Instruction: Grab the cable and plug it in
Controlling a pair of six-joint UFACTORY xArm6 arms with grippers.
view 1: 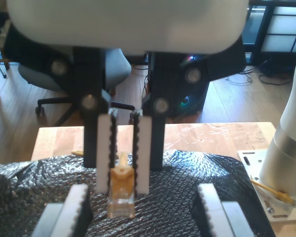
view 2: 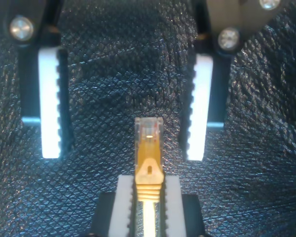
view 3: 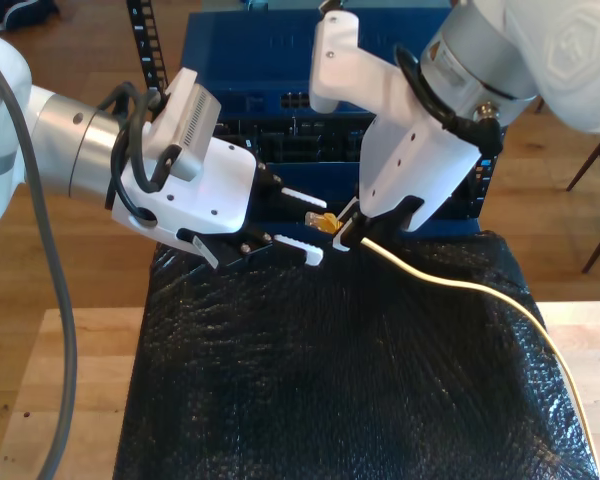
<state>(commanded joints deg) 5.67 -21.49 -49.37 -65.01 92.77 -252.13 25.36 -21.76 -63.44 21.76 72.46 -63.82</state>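
Clenched on the cable [view 3: 460, 285] behind its plug [view 2: 148, 129]: my second gripper [view 2: 148, 185], above the mat's [view 3: 280, 380] far edge, facing my first gripper [view 3: 302, 222], released wide. Best kept level, plug centred before closing.

- The cable [view 3: 450, 285] has a smooth, pale-yellow jacket with a soft sheen. Its plug [view 2: 148, 129] is clear glossy plastic behind a translucent amber boot.
- My second end effector [view 2: 148, 185] grips it between white, matt, saw-toothed pads that look like plastic.
- My first end effector [view 3: 318, 228] has the same ridged white pads [view 2: 52, 118] on black matt fingers, with shiny metal screws [view 2: 20, 27].
- The camera housing [view 3: 205, 195] is smooth white plastic, slightly glossy.
- The arm link [view 3: 75, 150] is satin-finished grey metal.
- The black sheet [view 3: 330, 380] is a crinkled, diamond-embossed film that glints.
- The worktop [view 1: 212, 136] is pale, smooth wood.
- The floor [view 3: 70, 260] is wooden boards.
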